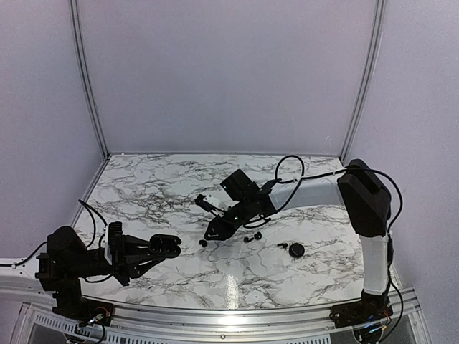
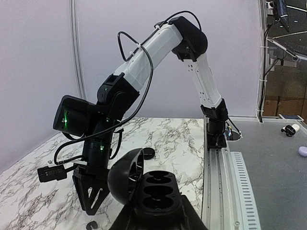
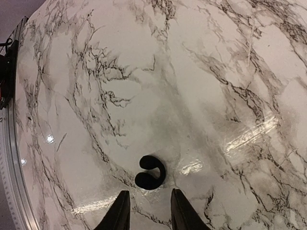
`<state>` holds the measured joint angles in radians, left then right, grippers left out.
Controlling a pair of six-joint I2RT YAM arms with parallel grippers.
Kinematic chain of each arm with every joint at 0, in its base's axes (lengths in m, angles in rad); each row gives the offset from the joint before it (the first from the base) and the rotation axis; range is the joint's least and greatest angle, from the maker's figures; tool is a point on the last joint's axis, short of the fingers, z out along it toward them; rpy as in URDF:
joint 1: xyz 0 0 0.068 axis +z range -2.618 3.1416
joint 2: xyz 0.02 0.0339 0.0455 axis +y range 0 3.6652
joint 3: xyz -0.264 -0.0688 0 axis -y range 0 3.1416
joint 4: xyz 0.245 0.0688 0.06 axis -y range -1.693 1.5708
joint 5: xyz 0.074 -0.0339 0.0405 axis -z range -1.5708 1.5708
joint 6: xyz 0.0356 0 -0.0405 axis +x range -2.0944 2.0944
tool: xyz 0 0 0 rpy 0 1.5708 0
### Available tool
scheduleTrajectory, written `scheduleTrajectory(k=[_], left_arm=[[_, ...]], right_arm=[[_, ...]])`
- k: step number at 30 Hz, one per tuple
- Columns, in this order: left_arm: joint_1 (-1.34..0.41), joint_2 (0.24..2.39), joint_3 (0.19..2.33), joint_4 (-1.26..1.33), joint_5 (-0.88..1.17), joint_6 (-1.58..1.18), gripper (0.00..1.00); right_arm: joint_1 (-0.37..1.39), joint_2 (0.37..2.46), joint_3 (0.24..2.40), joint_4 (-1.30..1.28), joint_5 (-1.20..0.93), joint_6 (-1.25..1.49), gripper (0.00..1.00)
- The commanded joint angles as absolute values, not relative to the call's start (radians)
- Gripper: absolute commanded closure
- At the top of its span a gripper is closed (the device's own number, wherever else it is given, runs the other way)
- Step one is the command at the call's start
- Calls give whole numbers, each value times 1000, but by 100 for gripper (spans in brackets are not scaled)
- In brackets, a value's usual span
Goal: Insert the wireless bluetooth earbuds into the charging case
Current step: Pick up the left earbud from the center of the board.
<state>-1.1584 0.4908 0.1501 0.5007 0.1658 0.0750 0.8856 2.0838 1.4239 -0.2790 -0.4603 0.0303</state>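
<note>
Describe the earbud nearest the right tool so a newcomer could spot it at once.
On the white marble tabletop, the right arm's black tool points down near the middle. The tiny glossy black earbud lies just off its tips. It lies alone and curls like a C, while the other small black pieces cluster further right.

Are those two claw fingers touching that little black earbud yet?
Apart. The right wrist view shows bare marble between the earbud and both fingertips of the right gripper.

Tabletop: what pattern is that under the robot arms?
The tabletop is white marble with dark grey veins, clearest in the right wrist view.
</note>
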Motion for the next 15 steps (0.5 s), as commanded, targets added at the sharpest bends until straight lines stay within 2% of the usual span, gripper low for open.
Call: scheduleTrajectory(k=[1, 15], left_arm=[[-1161, 483, 155, 507, 164, 69, 100], [-1161, 479, 152, 506, 156, 68, 100]], right_arm=[[890, 2114, 1479, -307, -424, 13, 70], [893, 2166, 1548, -362, -422, 5, 72]])
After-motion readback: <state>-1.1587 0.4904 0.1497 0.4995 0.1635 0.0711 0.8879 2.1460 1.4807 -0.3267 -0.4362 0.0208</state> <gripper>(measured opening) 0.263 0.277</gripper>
